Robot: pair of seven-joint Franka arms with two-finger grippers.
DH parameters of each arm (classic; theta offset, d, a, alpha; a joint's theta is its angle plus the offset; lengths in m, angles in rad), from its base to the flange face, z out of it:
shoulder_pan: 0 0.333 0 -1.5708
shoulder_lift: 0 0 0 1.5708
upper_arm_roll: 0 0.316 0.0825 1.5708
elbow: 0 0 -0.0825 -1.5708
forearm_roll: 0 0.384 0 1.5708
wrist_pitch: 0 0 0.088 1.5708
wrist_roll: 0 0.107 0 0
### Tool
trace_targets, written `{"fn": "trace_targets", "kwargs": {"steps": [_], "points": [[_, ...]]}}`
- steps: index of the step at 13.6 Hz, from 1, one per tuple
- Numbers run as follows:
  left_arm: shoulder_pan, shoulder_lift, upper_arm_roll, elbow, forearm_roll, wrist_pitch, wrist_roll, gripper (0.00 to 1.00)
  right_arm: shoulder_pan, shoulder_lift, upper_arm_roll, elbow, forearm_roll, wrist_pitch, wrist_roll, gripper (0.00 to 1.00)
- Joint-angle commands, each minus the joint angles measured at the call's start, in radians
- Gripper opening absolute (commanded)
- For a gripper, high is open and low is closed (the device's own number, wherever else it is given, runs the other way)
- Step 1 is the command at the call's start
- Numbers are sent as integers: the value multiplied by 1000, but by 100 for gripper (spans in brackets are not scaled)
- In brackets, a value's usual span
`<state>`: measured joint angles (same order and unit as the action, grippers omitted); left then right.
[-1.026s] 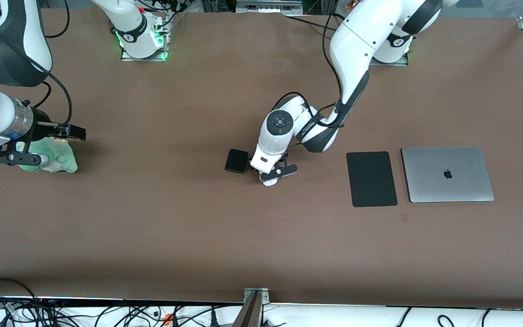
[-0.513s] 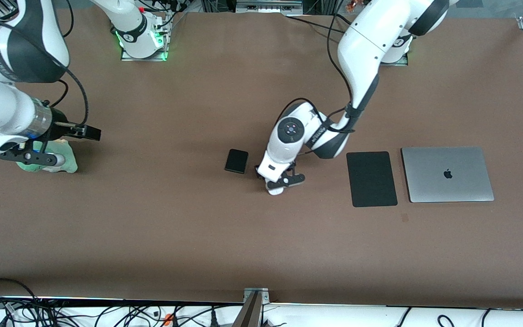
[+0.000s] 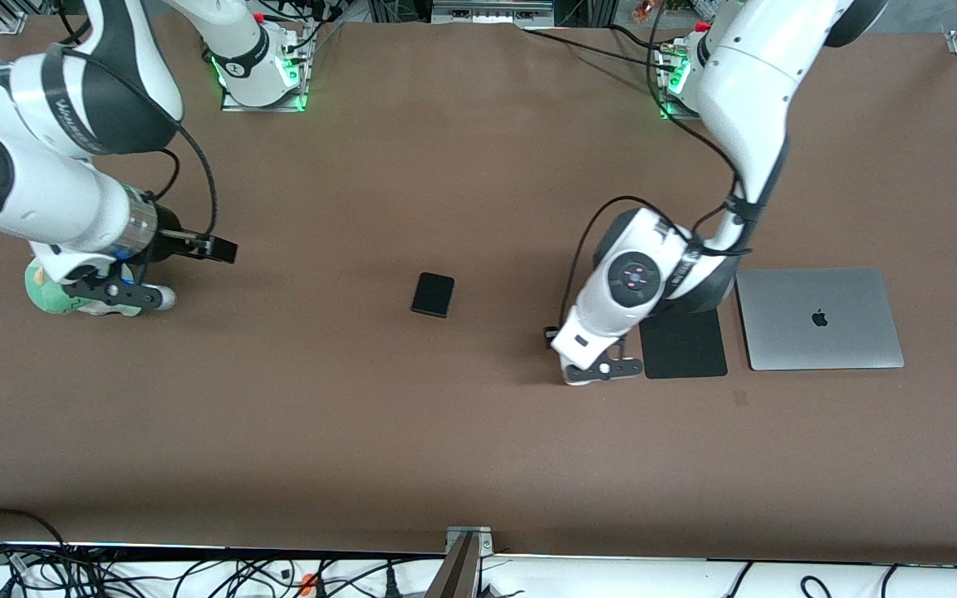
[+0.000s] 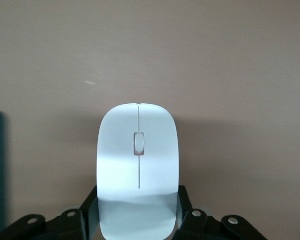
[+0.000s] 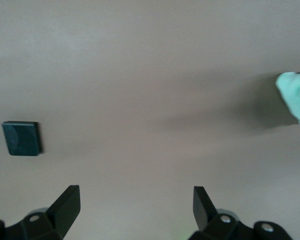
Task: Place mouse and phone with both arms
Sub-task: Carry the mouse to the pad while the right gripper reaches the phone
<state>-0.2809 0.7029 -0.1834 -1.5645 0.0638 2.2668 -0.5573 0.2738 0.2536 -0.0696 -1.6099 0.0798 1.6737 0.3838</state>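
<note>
Two white robot arms work over a wide table (image 3: 362,432) covered in a matte brown sheet. As far as can be judged, the task is about half begun: one item is in hand, the other untouched, and neither has been put down at a final spot.

The left gripper (image 3: 603,370) hangs low over bare table just beside the mouse pad's (image 3: 686,345) corner, at the pad's edge toward the right arm's end. Its jaws are clenched on the mouse (image 4: 138,165), pinching the sides of its rear end. The mouse is a smooth, glossy white oval with a thin grey seam down its middle and a small scroll wheel. It is hidden under the wrist in the front view.

The phone (image 3: 433,294) lies flat on the table near the middle, well apart from both grippers. It is a small black slab with rounded corners.

The right gripper (image 3: 125,291) is over the table toward the right arm's end, beside a pale green soft toy (image 3: 46,291). Its jaws are spread wide and hold nothing; the phone also shows in its wrist view (image 5: 21,138).

The mouse pad is a thin, flat, dull black rectangle, partly covered by the left arm. Just beside it, toward the left arm's end, lies a closed silver laptop (image 3: 819,318) with a brushed metal lid.

Still to do, by this reading: set the mouse down and fetch the phone.
</note>
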Motion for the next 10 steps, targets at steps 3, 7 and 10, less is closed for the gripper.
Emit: {"fn": "trace_targets", "kwargs": {"steps": [3,7,10], "points": [[172,-186,-34,-386,19,167,200,25,138,87,-6,5,15,108,223,100],[301,-226,-37,-498,19,181,324,25,261,180,-6,5,17,260,337,100],[330,-226,-41,-503,19,177,332,28,340,271,-6,5,8,403,418,100]]}}
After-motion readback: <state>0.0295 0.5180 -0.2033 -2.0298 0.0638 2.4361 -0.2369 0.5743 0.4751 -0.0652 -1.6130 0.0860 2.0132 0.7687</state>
